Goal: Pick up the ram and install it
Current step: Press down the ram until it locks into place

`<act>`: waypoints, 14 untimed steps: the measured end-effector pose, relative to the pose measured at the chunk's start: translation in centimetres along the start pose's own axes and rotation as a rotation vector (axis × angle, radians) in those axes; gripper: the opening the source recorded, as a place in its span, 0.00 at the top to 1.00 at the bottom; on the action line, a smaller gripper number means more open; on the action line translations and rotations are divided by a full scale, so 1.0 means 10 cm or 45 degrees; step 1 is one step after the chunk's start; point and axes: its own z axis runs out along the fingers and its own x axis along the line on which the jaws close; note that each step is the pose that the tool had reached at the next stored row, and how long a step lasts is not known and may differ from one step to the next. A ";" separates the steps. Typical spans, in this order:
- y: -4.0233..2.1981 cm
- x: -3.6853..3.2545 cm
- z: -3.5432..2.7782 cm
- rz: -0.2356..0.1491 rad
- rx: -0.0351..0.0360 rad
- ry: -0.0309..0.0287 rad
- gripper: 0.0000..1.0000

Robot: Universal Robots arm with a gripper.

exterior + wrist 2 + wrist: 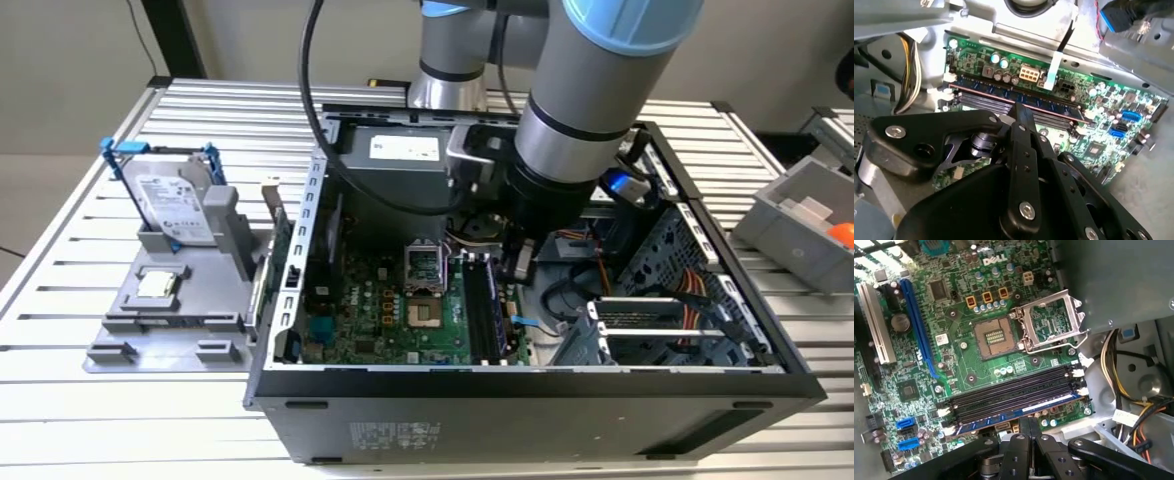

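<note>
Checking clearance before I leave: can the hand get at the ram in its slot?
Probably yes: in the first wrist view the hand hangs right over the ram, with nothing crossing between them.

Ram (1019, 409) seated upright in outermost slot (1009, 392) of slot bank, directly under gripper (1026, 426). Fingertips (1023, 112) together at ram's top edge, mid-length. Remaining slots just beyond jaws, then CPU socket (996, 337). Cable bundle (1126, 385) off ram's one end. Whole board inside case (534, 385); drive (174, 205) outside, at exterior view's left.
</note>
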 end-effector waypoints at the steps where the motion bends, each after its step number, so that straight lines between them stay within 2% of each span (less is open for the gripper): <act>1: 0.000 0.000 0.000 -0.011 -0.0006 -0.0001 1.00; 6: 0.000 0.000 0.000 -0.042 -0.0022 -0.0001 1.00; 14: 0.000 0.000 0.000 -0.061 -0.0030 0.0004 1.00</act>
